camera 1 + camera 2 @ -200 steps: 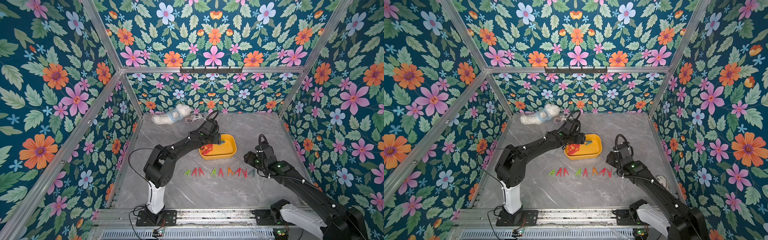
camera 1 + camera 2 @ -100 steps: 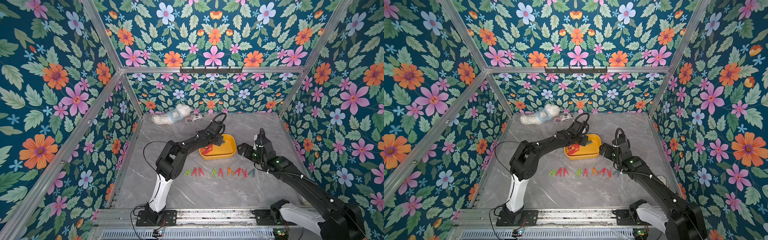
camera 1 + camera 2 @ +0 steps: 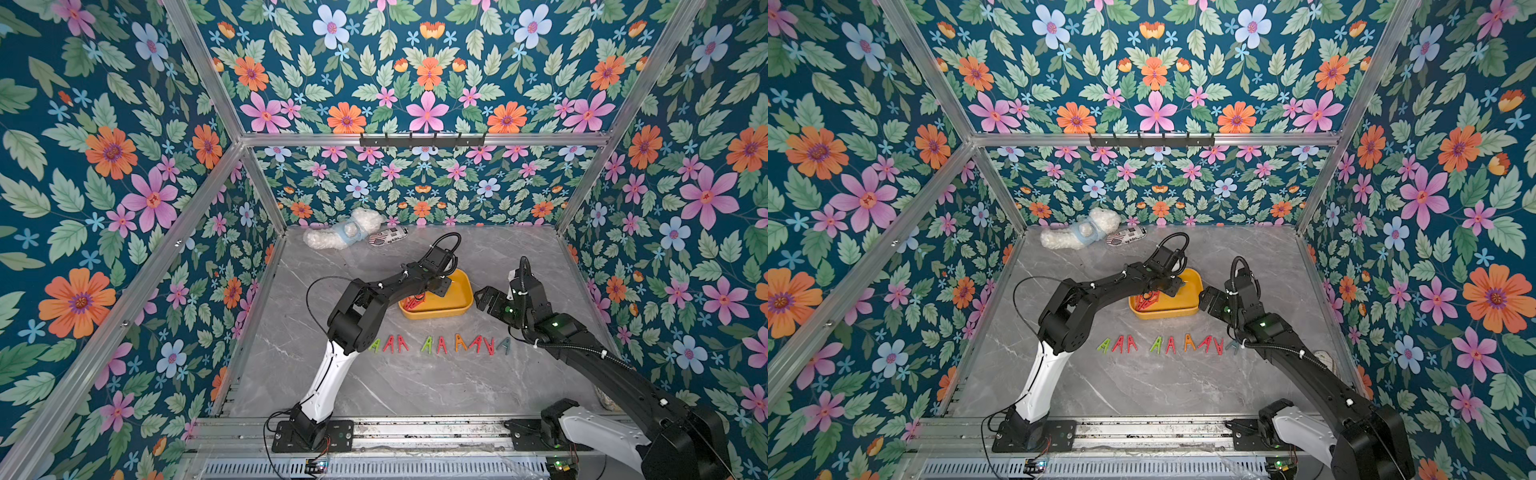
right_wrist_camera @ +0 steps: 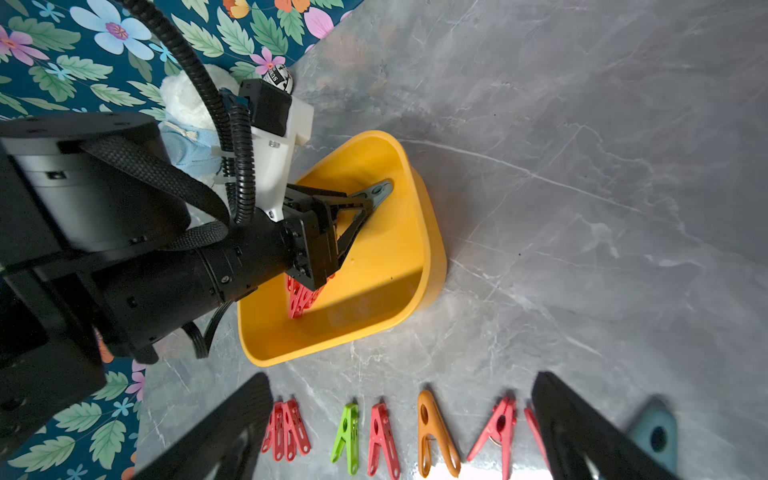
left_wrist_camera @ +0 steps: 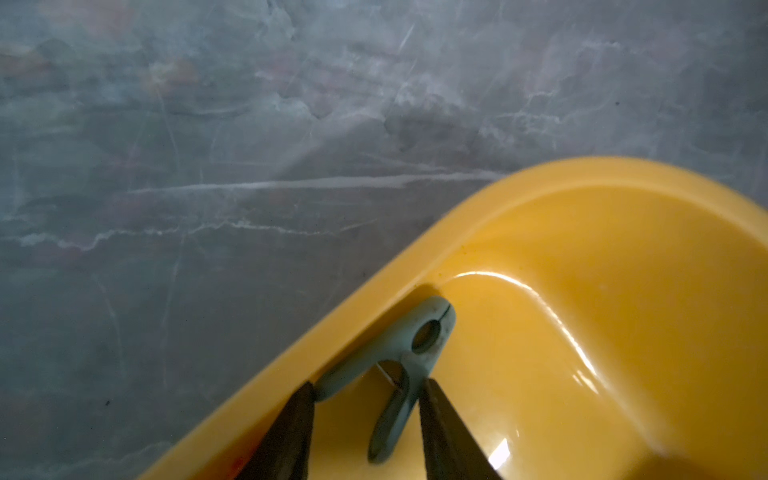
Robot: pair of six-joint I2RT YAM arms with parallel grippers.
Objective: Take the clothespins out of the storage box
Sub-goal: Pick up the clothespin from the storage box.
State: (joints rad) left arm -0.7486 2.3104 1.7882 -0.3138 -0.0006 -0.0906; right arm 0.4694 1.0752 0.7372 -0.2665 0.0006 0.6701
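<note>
The yellow storage box (image 3: 436, 311) (image 3: 1167, 312) stands mid-table. Inside it my left gripper (image 3: 442, 289) (image 5: 368, 388) is part open around a pale teal clothespin's handles, beside the box's wall (image 5: 582, 199). A bunch of red clothespins (image 3: 413, 302) (image 4: 301, 297) lies in the box's left end. Several clothespins (image 3: 440, 345) (image 4: 384, 436), red, green, orange and teal, lie in a row in front of the box. My right gripper (image 3: 484, 297) (image 4: 399, 432) hangs open just right of the box, holding nothing.
A white plush toy (image 3: 345, 235) and a small patterned pouch (image 3: 388, 237) lie at the back left. Floral walls on aluminium posts enclose the table. A black hook rail (image 3: 422, 139) runs along the back.
My left gripper's fingers have drawn in on the teal clothespin inside the box. My right gripper rose from the row's right end, moved toward the box and opened wide.
</note>
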